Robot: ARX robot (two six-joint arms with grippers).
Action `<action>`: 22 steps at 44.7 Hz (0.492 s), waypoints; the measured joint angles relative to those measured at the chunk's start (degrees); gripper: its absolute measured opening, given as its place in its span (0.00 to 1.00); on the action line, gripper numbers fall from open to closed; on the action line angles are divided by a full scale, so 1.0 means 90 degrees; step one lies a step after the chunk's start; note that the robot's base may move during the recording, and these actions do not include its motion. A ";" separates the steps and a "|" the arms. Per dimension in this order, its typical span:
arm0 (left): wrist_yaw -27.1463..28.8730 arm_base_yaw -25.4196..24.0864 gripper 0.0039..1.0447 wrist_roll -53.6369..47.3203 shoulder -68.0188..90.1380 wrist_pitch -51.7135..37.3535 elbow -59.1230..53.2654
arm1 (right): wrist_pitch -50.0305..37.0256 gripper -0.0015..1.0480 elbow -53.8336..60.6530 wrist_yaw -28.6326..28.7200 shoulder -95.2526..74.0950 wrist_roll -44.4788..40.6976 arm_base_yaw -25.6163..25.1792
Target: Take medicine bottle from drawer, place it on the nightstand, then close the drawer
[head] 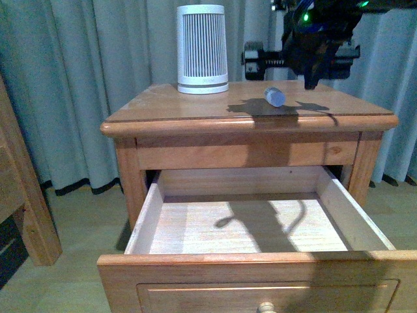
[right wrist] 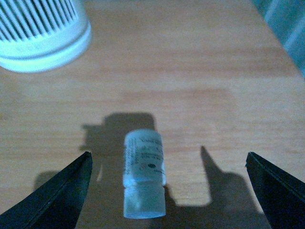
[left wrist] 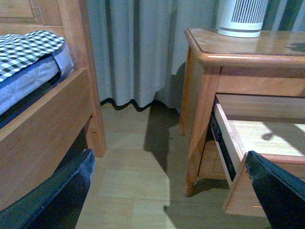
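White medicine bottle (right wrist: 144, 174), its label illegible, lies on the nightstand (head: 163, 104) beneath the wide-spread right end effector (right wrist: 167, 162).

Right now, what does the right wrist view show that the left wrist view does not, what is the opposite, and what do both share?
Only the right wrist view: the medicine bottle lying on its side on the nightstand top, between the fingers of the open right gripper and apart from them. Only the left wrist view: the open drawer, the bed frame with checked bedding, the floor and the open left gripper. Both: the nightstand top and the white ribbed device standing on it.
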State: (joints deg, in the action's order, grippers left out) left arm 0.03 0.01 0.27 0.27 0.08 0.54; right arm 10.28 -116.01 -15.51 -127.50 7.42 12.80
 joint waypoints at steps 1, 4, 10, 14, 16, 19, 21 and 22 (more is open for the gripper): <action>0.0000 0.0000 0.94 0.0000 0.0000 0.0000 0.0000 | -0.0182 0.93 0.0168 0.0066 0.0194 -0.0019 0.0005; 0.0002 0.0000 0.94 0.0000 -0.0002 0.0000 0.0000 | -0.0631 0.93 0.0690 0.0187 0.0804 -0.0109 0.0010; 0.0002 0.0000 0.94 0.0000 0.0000 0.0000 0.0000 | -0.1292 0.93 0.1656 0.0226 0.1790 -0.0233 -0.0022; 0.0000 0.0000 0.94 0.0000 -0.0002 0.0000 0.0000 | -0.1933 0.93 0.2810 0.0124 0.2786 -0.0323 -0.0160; 0.0002 0.0000 0.94 0.0000 -0.0002 0.0000 0.0000 | -0.2312 0.93 0.3480 0.0041 0.3317 -0.0413 -0.0265; 0.0002 0.0000 0.94 0.0000 -0.0002 0.0000 0.0000 | -0.2837 0.93 0.4719 0.0015 0.4313 -0.0503 -0.0452; 0.0000 0.0000 0.94 0.0000 0.0000 0.0000 0.0000 | -0.3002 0.93 0.5484 -0.0010 0.4976 -0.0517 -0.0595; 0.0000 0.0000 0.94 0.0000 -0.0002 0.0000 0.0000 | -0.3041 0.93 0.5676 -0.0010 0.5146 -0.0537 -0.0636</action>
State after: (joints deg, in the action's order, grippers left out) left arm 0.03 0.01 0.27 0.25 0.08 0.54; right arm -17.08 -64.93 -15.59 -81.19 2.59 7.07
